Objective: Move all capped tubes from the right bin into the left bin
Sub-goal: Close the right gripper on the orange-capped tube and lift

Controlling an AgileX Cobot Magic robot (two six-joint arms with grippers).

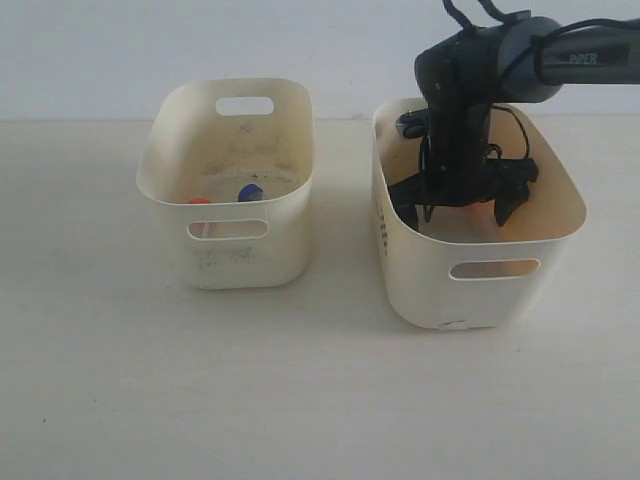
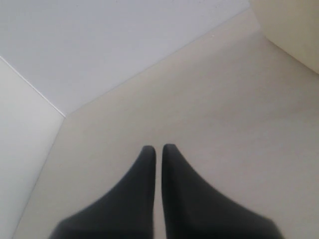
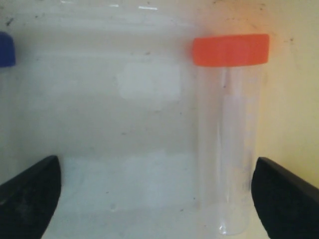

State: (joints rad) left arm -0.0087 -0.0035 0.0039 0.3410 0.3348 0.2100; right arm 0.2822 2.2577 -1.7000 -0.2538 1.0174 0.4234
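**Capped tubes: stock by bin, with gripper status**

Right bin (image 1: 480,300): a cream tub with an oval handle slot and a dotted patch on its side wall. It stands toward the far edge of the counter (image 1: 320,400), on the right half. Your right gripper (image 1: 463,212) is down inside it and screens the floor in the exterior view. Only the right wrist view lists the contents:
- An orange-capped tube (image 3: 229,139), clear-bodied, lies between the widely parted fingers. It is nearer one finger and touches neither.
- A lone blue cap (image 3: 6,49) is cut off at the picture's border.

Left bin (image 1: 240,262): a cream tub with grey scuffs inside, standing apart on the left half. Only the exterior view shows its blue-capped tube (image 1: 249,191) and red-capped tube (image 1: 200,202), both near the front wall.

Left gripper (image 2: 158,164): appears only in its own wrist view, with its fingers drawn together on nothing, over bare counter.
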